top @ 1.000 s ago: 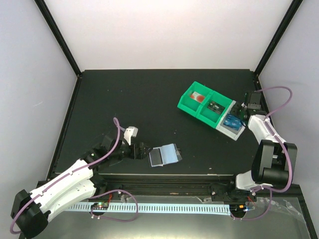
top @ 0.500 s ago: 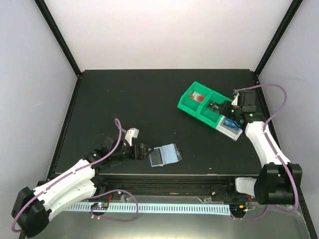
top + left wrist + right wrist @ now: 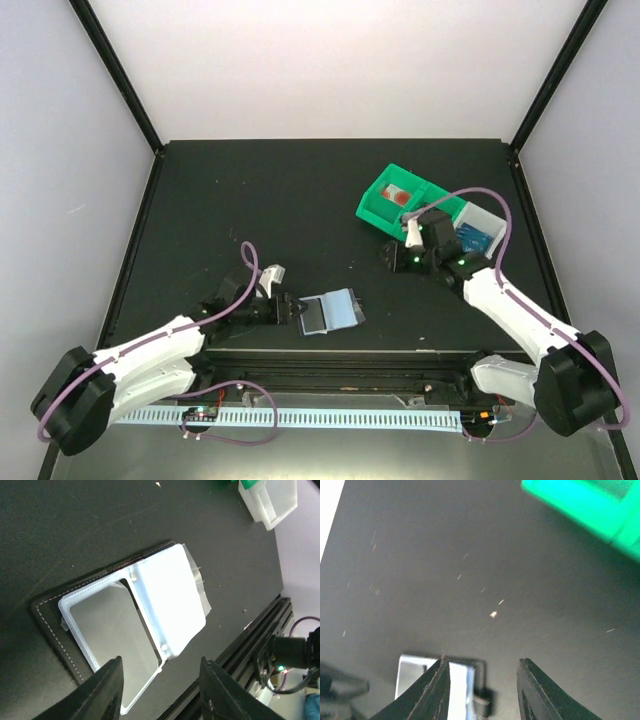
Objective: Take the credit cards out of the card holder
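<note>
The card holder (image 3: 333, 311) lies open flat near the table's front edge, a pale blue-grey panel beside a clear pocket on a dark stitched backing (image 3: 150, 615). My left gripper (image 3: 293, 308) is low at its left end. Its jaws stand apart, (image 3: 161, 662), over the holder's near corner and touch nothing. Blue credit cards (image 3: 471, 238) lie in the white end compartment of the green tray (image 3: 385, 212). My right gripper (image 3: 398, 256) hovers open in front of the tray and holds nothing, (image 3: 483, 661). The right wrist view shows the holder (image 3: 462, 682) far off between the fingers.
The tray's green compartments hold a small red-and-white item (image 3: 400, 196). The tray's white end (image 3: 270, 502) and green wall (image 3: 585, 505) show at the wrist views' top edges. A metal rail (image 3: 260, 650) runs along the table's front edge, close in front of the holder.
My left gripper has stayed at the holder's end and its jaws have narrowed. My right arm has swung from the tray's right end to the table in front of the tray.
</note>
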Controlling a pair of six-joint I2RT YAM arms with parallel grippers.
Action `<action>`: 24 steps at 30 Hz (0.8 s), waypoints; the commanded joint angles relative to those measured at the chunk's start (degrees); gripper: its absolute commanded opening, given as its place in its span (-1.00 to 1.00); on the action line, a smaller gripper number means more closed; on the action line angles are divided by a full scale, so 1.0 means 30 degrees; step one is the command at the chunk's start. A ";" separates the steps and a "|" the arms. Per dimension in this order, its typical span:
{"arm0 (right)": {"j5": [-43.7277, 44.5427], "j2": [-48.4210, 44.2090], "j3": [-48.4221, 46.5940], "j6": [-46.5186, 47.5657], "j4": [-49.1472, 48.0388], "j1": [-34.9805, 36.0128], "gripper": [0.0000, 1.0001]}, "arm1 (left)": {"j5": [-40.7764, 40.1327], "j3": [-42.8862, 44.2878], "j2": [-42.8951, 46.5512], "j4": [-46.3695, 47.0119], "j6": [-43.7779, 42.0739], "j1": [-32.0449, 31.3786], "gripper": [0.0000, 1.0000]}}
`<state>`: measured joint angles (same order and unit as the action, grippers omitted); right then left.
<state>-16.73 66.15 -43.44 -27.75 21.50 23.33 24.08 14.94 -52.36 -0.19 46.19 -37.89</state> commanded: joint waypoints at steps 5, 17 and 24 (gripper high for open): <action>-0.1655 0.0985 0.2378 -0.2875 -0.4307 0.4910 -0.24 | 0.1083 0.0065 -0.2540 0.3426 0.0429 0.0093 -0.50; -0.2596 0.4808 0.2527 -0.5113 -0.8827 0.8638 -0.33 | 0.1278 -0.0028 -0.5982 0.4570 0.0222 0.0090 -0.97; -0.2490 0.6452 0.2054 -0.5202 -0.9234 0.9196 -0.34 | 0.1497 -0.0316 -0.8046 0.5659 0.0273 0.0104 -0.97</action>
<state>-24.14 83.55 -35.29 -42.59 -3.07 49.93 28.51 14.09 -73.71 13.74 47.20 -37.89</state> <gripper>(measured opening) 0.332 0.018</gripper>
